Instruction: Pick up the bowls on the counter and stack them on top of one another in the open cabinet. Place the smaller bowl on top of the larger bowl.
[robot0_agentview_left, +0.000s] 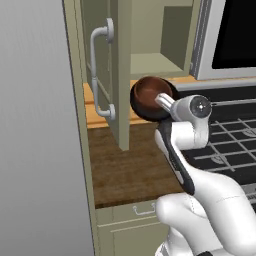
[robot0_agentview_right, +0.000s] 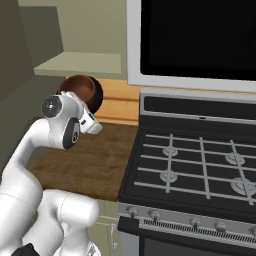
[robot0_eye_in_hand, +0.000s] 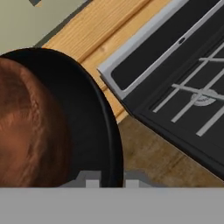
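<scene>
The counter (robot0_agentview_left: 131, 167) was a dark brown plank worktop with a lighter wooden strip along its back, just left of the black stove (robot0_agentview_right: 200, 155) with its grey grates. The pale olive cabinet (robot0_agentview_left: 150, 60) hung above the counter, left of the stove, its door (robot0_agentview_left: 107, 70) swung open with the curved grey handle (robot0_agentview_left: 100, 75) facing out and a bare shelf behind.

The larger bowl (robot0_agentview_left: 150, 98) was held off the counter, beside the stove's back left corner and below the cabinet shelf. It was tipped on edge, its opening turned toward the robot rather than upward, and a smaller reddish-brown bowl sat inside it. The gripper (robot0_eye_in_hand: 108, 180) had its two tips closed narrowly over the bowl's black rim.
</scene>
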